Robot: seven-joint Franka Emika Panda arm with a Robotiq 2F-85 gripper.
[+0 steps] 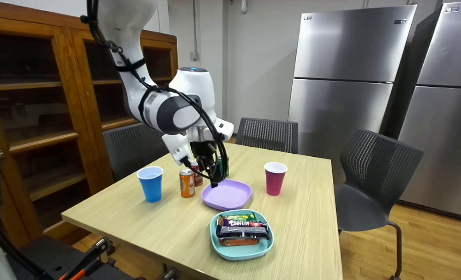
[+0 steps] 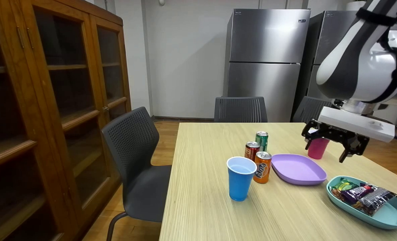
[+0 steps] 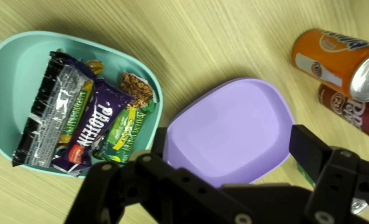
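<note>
My gripper point(image 3: 232, 144) hangs open above a lavender plate point(image 3: 225, 115), its black fingers spread wide with nothing between them. In the wrist view the plate lies below the gap, and nothing rests on it. Left of it there is a teal dish point(image 3: 15, 90) holding several snack bars: a black and silver wrapper point(image 3: 53, 121), a purple "Protein" bar point(image 3: 92, 123) and a green Nature Valley bar point(image 3: 127, 132) among them. On the right lie an orange Fanta can point(image 3: 324, 59) and a Dr Pepper can point(image 3: 340, 105). A finger partly hides a green can point(image 3: 304, 174).
A blue cup point(image 2: 240, 182) stands beside the upright cans. Behind the gripper in an exterior view is a pink cup point(image 2: 315, 150). Dark chairs point(image 1: 269, 136) surround the wooden table point(image 1: 300, 221); a glass-fronted cabinet point(image 1: 73, 77) and steel refrigerators point(image 1: 343, 97) stand beyond.
</note>
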